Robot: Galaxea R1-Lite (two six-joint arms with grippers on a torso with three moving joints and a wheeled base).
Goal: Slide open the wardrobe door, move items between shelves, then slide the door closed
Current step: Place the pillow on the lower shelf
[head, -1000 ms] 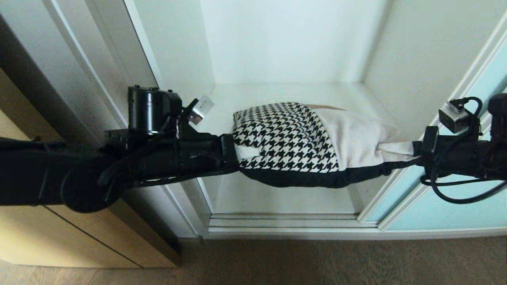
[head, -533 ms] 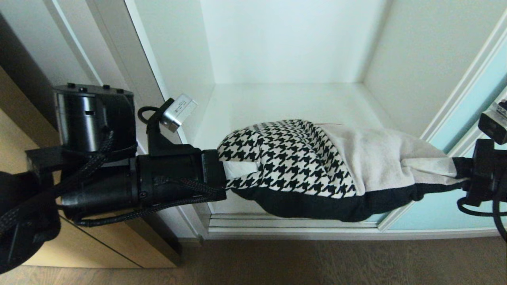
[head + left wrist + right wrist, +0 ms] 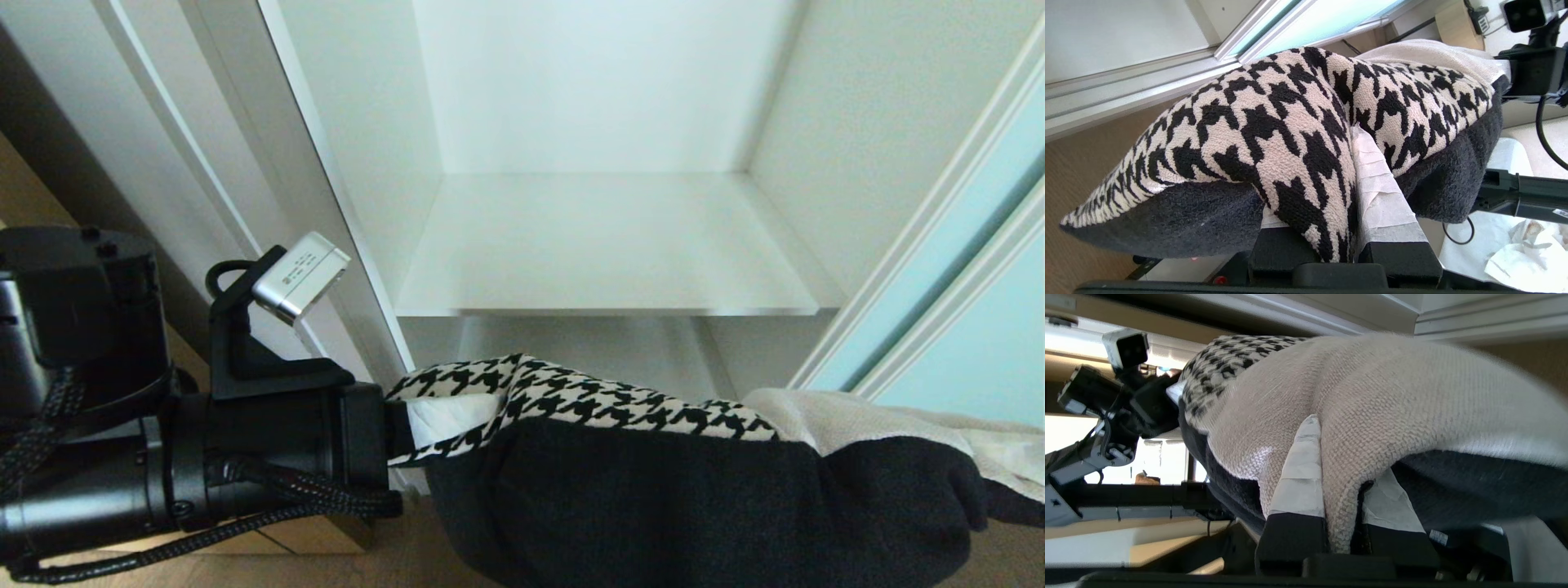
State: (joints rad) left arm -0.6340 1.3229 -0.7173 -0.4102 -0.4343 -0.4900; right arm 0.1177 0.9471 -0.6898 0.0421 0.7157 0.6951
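1. The nubby houndstooth cushion [image 3: 588, 400], fuzzy dark grey back outward, hangs in front of the smooth white shelf [image 3: 604, 245].
2. Left gripper [image 3: 1349, 196] and right gripper [image 3: 1327, 486]: tape-wrapped fingers [image 3: 1384, 204] clench its opposite corners.
3. The frosted aqua door [image 3: 971, 327] stands at right.

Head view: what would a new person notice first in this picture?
The patchwork cushion fills the foreground, stretched between both arms in front of the wardrobe. The left gripper pinches its houndstooth corner; the right gripper pinches the cream corner, at the right edge of the head view. Behind it, a bare white shelf sits in the open wardrobe, with the aqua sliding door at right.
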